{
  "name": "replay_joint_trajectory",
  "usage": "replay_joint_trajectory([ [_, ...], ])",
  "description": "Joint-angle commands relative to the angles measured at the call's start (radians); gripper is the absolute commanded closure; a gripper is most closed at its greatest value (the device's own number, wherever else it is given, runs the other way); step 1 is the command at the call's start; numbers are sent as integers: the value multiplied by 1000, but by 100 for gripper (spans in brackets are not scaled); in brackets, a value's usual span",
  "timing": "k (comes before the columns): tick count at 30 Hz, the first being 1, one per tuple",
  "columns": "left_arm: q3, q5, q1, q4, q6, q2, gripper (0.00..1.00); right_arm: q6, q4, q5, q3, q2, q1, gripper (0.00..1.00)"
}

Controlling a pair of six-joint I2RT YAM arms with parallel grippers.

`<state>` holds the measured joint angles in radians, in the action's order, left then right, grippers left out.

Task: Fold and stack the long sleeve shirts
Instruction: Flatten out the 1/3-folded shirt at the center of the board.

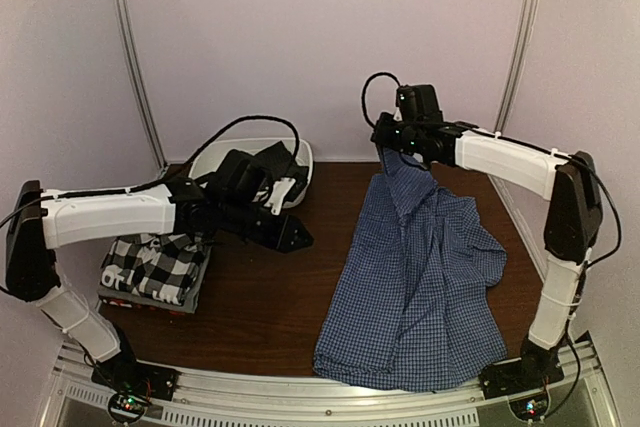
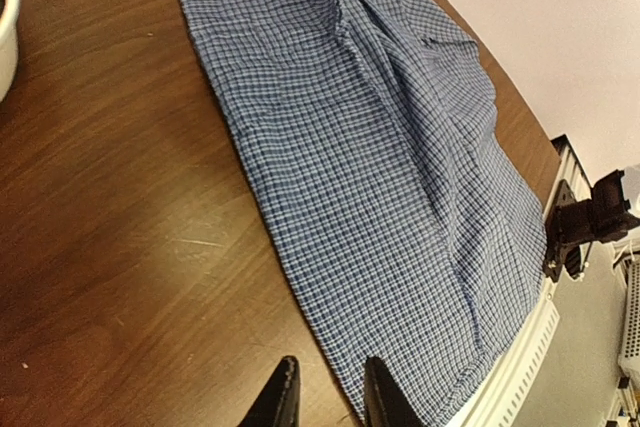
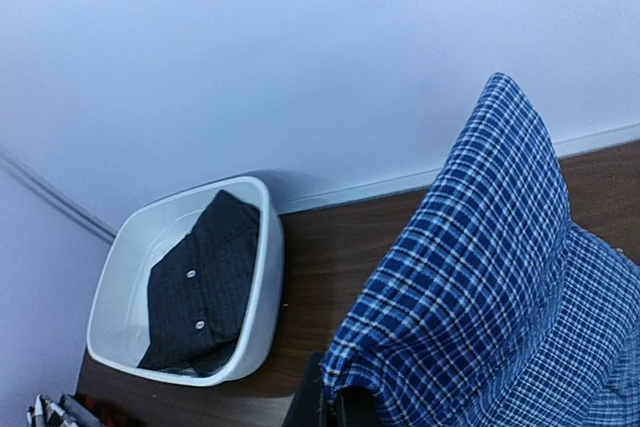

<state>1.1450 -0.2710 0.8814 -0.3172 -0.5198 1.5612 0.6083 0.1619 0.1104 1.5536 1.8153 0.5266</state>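
Note:
The blue-and-white check shirt lies spread on the right half of the table, its top edge lifted. My right gripper is shut on that top edge and holds it above the table; in the right wrist view the cloth drapes over the gripper. My left gripper hovers open and empty over the table middle, left of the shirt; in the left wrist view its gripper hovers beside the shirt's left edge. A folded black-and-white plaid shirt tops a stack at left.
A white oval basin stands at the back behind my left arm, with a dark buttoned shirt inside. Grey and red folded layers lie under the plaid shirt. The metal rail runs along the table's near edge.

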Motion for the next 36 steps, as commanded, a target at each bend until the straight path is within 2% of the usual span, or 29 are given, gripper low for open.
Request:
replay_joint_trajectory([
  [1,-42,37,-28,-13,-17,-65,76,-49,40,-139,337,207,84,100],
  [4,-71,48,-31,-19,-32,-97,76,-48,44,-218,560,351,123,100],
  [7,-99,57,-33,-24,-45,-122,76,-18,-13,-271,664,424,140,100],
  [11,-123,49,-33,-23,-50,-136,76,8,-94,-268,662,429,140,100],
  [20,-119,5,-33,-17,-42,-94,72,3,-114,-254,662,422,129,100],
  [24,-126,-47,-33,9,-39,-48,66,7,-132,-248,665,415,122,100],
  [36,-210,-266,-22,220,-97,95,54,49,-159,-256,670,424,97,100],
])
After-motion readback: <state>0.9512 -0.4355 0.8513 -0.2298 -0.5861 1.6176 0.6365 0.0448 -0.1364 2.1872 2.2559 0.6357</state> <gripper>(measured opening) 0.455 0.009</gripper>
